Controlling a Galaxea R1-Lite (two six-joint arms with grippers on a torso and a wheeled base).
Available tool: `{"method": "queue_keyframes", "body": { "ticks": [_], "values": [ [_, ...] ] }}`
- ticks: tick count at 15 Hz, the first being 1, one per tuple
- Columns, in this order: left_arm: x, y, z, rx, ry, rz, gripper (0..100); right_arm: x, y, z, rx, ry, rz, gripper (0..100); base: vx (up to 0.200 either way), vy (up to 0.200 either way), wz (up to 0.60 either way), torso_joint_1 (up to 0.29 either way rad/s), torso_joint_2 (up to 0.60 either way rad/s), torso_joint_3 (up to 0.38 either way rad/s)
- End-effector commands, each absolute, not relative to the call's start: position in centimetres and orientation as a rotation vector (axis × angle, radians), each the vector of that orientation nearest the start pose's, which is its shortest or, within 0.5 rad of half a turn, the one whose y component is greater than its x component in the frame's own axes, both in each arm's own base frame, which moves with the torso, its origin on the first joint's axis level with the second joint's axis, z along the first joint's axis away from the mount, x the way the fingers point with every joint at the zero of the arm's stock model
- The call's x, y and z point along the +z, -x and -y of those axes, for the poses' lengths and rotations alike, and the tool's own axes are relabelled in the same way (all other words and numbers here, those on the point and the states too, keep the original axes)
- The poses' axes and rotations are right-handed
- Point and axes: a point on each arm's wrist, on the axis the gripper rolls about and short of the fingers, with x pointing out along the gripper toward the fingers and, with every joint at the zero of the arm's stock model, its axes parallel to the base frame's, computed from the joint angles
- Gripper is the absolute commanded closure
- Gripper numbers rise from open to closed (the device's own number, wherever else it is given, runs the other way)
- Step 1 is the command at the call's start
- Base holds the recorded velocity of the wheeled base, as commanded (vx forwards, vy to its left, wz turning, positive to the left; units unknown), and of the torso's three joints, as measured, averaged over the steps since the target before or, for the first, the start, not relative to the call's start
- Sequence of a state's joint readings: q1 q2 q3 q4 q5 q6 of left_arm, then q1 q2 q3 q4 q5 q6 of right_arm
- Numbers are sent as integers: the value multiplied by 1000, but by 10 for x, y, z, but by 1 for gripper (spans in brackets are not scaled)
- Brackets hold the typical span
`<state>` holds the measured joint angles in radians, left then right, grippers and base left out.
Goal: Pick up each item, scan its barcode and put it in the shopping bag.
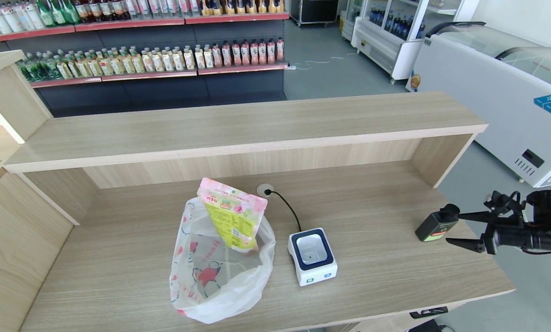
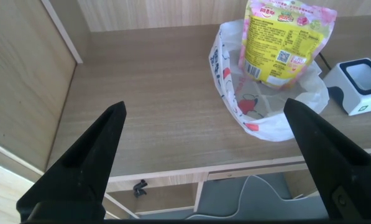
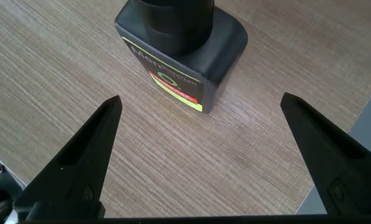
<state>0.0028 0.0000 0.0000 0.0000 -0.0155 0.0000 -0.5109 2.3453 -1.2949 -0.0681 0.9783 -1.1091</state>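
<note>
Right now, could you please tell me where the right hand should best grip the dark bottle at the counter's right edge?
The dark bottle stands upright, so probably grip its squarish body below the cap, coming level from the robot's right, where the open right hand faces it.

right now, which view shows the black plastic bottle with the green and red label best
The right wrist view: the black plastic bottle is close up, with its cap and its green and red label plain to see. The head view shows it small, near the right edge of the wooden counter.
</note>
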Motion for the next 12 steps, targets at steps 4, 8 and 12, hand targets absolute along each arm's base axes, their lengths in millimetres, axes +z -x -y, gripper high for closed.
{"method": "queue_keyframes", "body": {
  "ticks": [4,8,12],
  "values": [
    [75,23,0,-12,0,0,0,14,-386,174,782,357,-379,0,0,0,0,0,0,0],
    [75,23,0,-12,0,0,0,5,-395,162,821,356,-372,0,0,0,0,0,0,0],
    [75,23,0,-12,-2,0,0,-2,-405,153,855,356,-357,0,0,0,0,0,0,0]
  ]
}}
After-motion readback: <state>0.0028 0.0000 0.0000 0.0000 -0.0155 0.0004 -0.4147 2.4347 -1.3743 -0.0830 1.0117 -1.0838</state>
